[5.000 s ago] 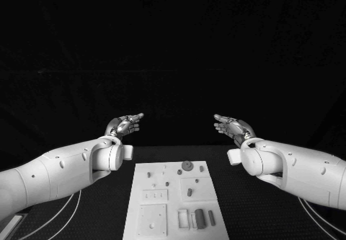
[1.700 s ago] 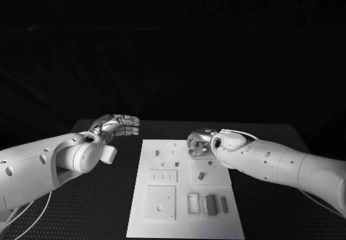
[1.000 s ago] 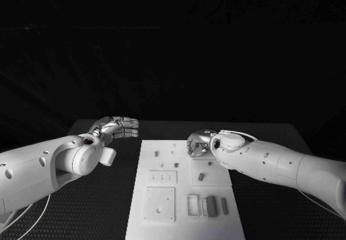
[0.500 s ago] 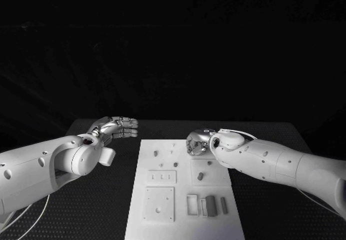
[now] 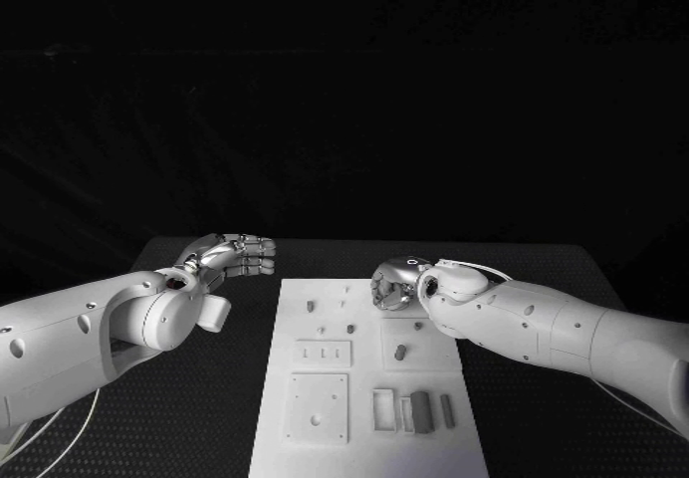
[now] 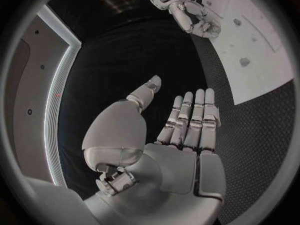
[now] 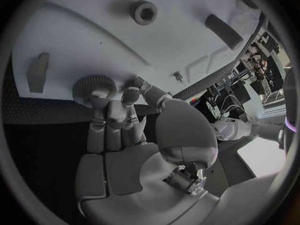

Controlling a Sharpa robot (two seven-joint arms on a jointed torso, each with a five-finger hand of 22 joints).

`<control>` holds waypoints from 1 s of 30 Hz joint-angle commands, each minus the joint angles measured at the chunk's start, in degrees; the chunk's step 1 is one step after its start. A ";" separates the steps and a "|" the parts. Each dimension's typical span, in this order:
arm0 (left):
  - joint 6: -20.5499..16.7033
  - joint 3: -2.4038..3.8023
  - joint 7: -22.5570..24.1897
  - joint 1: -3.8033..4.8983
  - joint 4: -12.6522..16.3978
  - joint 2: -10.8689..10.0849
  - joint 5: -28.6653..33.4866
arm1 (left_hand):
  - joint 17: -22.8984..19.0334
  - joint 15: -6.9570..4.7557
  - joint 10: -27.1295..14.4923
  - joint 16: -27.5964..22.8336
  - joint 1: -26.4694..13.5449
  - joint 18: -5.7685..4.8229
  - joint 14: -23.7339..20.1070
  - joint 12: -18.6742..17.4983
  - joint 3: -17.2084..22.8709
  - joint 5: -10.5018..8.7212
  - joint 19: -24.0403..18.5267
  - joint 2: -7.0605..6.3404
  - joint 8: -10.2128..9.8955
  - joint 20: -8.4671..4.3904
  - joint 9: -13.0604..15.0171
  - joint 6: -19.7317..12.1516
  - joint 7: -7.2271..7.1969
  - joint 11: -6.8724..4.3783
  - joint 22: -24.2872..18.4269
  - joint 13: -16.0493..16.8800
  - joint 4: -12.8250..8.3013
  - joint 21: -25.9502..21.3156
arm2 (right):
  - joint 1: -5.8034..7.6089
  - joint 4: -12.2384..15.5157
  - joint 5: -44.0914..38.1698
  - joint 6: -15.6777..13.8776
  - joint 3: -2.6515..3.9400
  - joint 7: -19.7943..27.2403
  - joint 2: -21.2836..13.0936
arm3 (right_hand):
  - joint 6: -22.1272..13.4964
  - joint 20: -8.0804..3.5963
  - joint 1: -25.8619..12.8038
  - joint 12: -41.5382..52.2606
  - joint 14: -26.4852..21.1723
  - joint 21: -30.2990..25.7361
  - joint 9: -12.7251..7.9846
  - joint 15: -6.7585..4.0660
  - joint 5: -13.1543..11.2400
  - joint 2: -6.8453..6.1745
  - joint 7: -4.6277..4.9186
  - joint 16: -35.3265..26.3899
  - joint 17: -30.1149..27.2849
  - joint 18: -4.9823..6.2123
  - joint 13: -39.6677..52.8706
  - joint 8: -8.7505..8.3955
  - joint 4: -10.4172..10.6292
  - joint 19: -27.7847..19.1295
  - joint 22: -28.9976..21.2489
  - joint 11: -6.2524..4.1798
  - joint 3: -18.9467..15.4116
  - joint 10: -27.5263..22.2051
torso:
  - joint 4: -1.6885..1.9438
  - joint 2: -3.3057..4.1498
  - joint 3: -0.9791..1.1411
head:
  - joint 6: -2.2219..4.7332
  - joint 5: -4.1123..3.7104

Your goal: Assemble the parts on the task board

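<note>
The right robot hand (image 7: 119,130) (fingers curled) grips a round gear (image 7: 94,87) on the task board (image 7: 94,35).

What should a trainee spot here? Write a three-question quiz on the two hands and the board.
1. True or false: the silver left hand holds a part.
2. The silver right hand touches which piece? A: a grey round ridged disc. B: a long grey bar. C: a loose cable.
3. Fill in: the ___ hand is over the white rectangular task board; the other is beside it, above the black table.

Key: 1 false, its fingers are straight and hold nothing. 2 A. 3 right.
</note>
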 commanded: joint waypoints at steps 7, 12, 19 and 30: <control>0.89 0.05 0.32 0.10 0.17 -0.03 -0.08 | 0.05 0.23 -0.05 -0.33 -0.38 0.55 -0.10 -0.25 -0.31 -0.12 0.15 0.37 -0.32 0.19 -0.11 0.19 1.94 0.33 0.08 -0.09 -0.06 -0.25 | -0.36 1.72 -1.71 -4.97 -0.29 -5.13 0.35 | 0.90 -0.10 -1.14 -0.49 0.43 0.54 0.28 -0.38 0.16 -0.52 0.26 0.48 -0.18 1.75 0.30 0.20 0.05 0.66 1.09 -0.10 0.57 0.98 | 0.03 0.13 -0.09 | 0.33 -0.14; 0.91 0.05 0.30 0.10 0.19 0.06 -0.07 | 0.05 0.23 -0.04 -0.34 -0.38 0.55 -0.10 -0.26 -0.31 -0.11 0.15 0.36 -0.32 0.18 -0.11 0.20 1.94 0.33 0.09 -0.09 -0.07 -0.26 | -0.19 1.93 -2.03 -6.96 -0.21 -6.25 1.28 | 0.93 -0.20 -1.62 -0.61 0.59 0.63 0.30 -0.41 0.17 -0.97 0.23 0.54 -0.24 1.75 0.44 0.07 0.35 0.88 1.05 -0.14 0.73 1.20 | 0.12 0.19 -0.06 | 0.59 -0.23; 0.88 0.05 0.30 0.10 0.11 0.11 -0.07 | 0.05 0.23 -0.02 -0.35 -0.38 0.55 -0.10 -0.28 -0.30 -0.10 0.16 0.38 -0.33 0.18 -0.12 0.21 1.93 0.32 0.09 -0.09 -0.09 -0.27 | -0.03 2.03 -2.31 -9.45 -0.07 -7.97 2.64 | 0.98 -0.29 -1.71 -0.70 0.71 0.69 0.33 -0.46 0.17 -1.23 0.19 0.59 -0.29 1.75 0.54 0.00 0.41 1.02 1.03 -0.18 0.93 1.36 | 0.16 0.24 -0.09 | 0.71 -0.24; 0.97 0.05 0.31 0.10 -0.08 0.47 -0.06 | 0.05 0.23 0.01 -0.37 -0.39 0.55 -0.09 -0.32 -0.28 -0.10 0.16 0.38 -0.34 0.18 -0.14 0.24 1.92 0.31 0.10 -0.10 -0.10 -0.29 | 0.16 1.95 -2.99 -10.97 -0.07 -10.69 4.18 | 1.01 -0.39 -1.78 -0.84 0.81 0.73 0.35 -0.49 0.17 -1.32 0.17 0.61 -0.35 1.75 0.63 -0.09 0.47 1.15 1.00 -0.20 1.18 1.49 | 0.01 0.38 -0.02 | 1.00 -0.26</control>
